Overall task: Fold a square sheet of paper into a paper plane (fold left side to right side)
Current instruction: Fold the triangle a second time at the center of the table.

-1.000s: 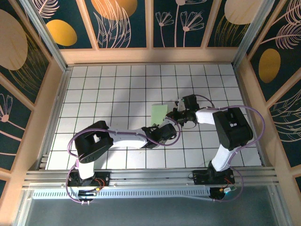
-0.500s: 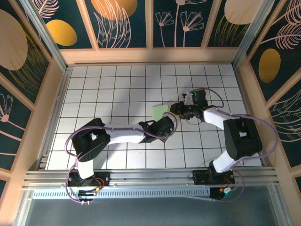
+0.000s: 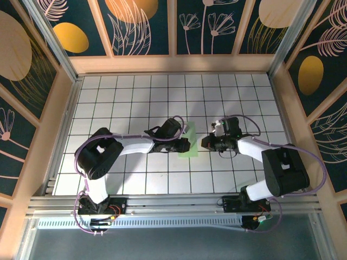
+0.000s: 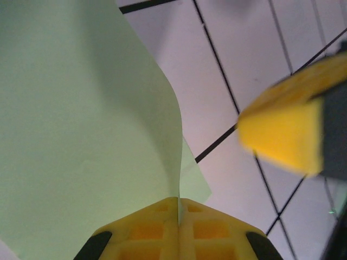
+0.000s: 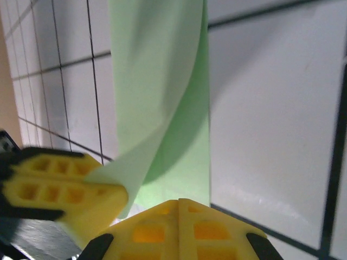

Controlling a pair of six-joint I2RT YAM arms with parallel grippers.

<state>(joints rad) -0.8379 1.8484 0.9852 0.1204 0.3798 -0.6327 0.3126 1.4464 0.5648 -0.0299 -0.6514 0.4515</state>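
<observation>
**Item 1: left gripper (image 4: 178,208).** We record its yellow fingers pressed together, with an edge of the square sheet of paper (image 4: 81,124) running straight into the seam between them, so it has a firm pinch on the sheet. From the fingertips the paper rises ahead and to their left in a soft bow. Just right of the tips we note a lower layer of the same green lying flat.

**Item 2: the sheet.** We list it as light green, plain and unmarked. Seen from above, it sits between the two grippers on the white gridded table (image 3: 124,97), partly under the end of the left arm. One flap is lifted and curled over, and the rest lies flat on the tiles.

**Item 3: right gripper (image 5: 179,212).** We record its fingers closed tip to tip. In its own wrist view, the flat part of the sheet stretches directly ahead of the tips. The raised flap sweeps down to their front left, where the left gripper's fingers clamp it. In the left wrist view this gripper is blurred, and we place it to the right of the sheet, over bare tiles and apart from the paper.
</observation>
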